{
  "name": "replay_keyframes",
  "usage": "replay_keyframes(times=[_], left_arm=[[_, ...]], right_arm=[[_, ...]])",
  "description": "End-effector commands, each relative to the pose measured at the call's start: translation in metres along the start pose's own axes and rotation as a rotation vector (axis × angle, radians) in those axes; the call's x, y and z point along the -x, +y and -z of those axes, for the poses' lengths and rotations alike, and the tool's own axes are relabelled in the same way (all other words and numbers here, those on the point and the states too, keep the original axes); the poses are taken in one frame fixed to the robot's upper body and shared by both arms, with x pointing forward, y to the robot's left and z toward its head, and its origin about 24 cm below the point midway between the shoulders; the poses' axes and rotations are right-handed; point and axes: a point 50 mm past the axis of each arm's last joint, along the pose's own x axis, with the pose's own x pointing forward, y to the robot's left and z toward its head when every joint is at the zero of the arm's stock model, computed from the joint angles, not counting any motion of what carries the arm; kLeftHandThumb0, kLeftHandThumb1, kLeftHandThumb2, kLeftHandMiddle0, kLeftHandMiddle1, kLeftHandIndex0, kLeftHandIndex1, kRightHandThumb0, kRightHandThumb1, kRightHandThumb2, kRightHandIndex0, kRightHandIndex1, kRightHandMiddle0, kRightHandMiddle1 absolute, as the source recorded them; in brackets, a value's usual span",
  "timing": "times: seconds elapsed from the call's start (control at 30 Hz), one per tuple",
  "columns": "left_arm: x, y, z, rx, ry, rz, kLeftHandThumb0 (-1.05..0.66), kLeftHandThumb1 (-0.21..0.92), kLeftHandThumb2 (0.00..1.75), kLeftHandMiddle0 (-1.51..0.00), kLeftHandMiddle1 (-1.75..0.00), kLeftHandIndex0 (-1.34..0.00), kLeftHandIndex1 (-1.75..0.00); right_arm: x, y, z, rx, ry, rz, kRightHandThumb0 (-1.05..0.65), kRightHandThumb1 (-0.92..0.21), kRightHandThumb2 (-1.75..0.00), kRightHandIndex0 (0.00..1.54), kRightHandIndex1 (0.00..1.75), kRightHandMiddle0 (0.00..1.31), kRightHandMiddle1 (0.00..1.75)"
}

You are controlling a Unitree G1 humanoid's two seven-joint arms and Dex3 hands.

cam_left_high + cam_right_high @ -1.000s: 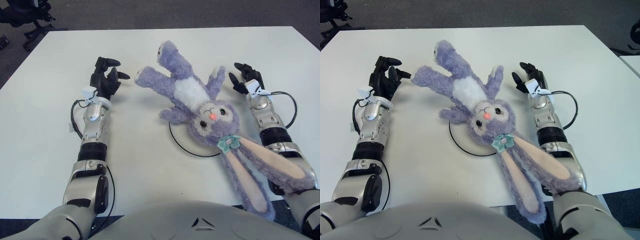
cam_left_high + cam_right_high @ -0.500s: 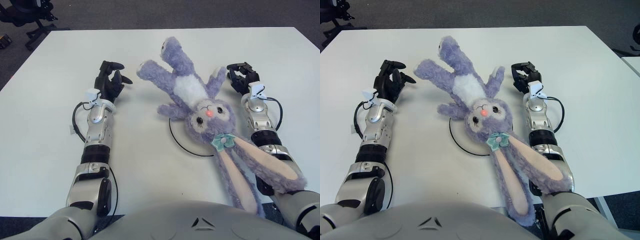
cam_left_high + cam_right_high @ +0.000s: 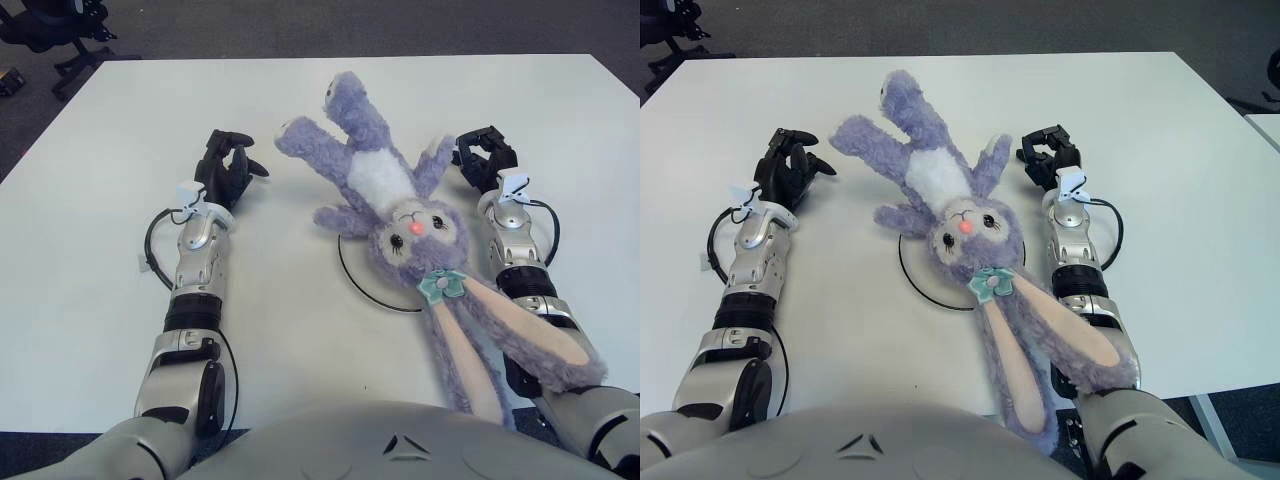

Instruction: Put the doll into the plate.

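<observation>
The doll (image 3: 378, 178) is a purple plush bunny with a white belly, lying face up in the middle of the table. Its head (image 3: 413, 231) covers the far right part of the white plate, whose dark rim (image 3: 352, 283) shows to the left of and below the head. Its long ears (image 3: 520, 330) trail back over my right forearm. My left hand (image 3: 229, 165) is left of the doll's leg, apart from it, with curled, empty fingers. My right hand (image 3: 486, 153) sits just right of the doll's arm (image 3: 434, 160), fingers curled, nothing visibly grasped.
The white table (image 3: 120, 120) stretches around the doll, with its far edge at the top of the view and dark floor beyond. A black office chair base (image 3: 60, 30) stands off the far left corner. Cables loop beside both wrists.
Both hands have drawn inward toward the doll, and my right hand's fingers have gone from spread to curled. The doll has shifted slightly, and its ears now lie further along my right forearm.
</observation>
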Motion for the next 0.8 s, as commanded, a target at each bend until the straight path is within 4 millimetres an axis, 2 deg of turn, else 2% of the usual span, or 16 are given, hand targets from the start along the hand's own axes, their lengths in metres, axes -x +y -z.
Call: replay_keyframes(times=[0.0, 0.27, 0.77], left_arm=[[0.006, 0.001, 0.007, 0.012, 0.028, -0.001, -0.35, 0.92, 0.51, -0.60, -1.75, -0.22, -1.75], [0.007, -0.001, 0.009, 0.016, 0.046, -0.032, -0.35, 0.92, 0.51, -0.61, -1.75, -0.22, -1.75], [0.012, -0.007, 0.010, 0.014, 0.039, -0.078, -0.35, 0.92, 0.50, -0.61, -1.75, -0.22, -1.75]], right_arm=[[0.002, -0.003, -0.002, -0.028, -0.018, 0.010, -0.35, -0.92, -0.45, 0.70, 1.25, 0.27, 1.68], [0.004, -0.002, 0.000, 0.014, -0.037, 0.006, -0.35, -0.92, -0.48, 0.66, 1.38, 0.24, 1.71], [0.009, -0.005, 0.008, 0.052, -0.006, 0.002, -0.35, -0.92, -0.47, 0.65, 1.45, 0.25, 1.71]])
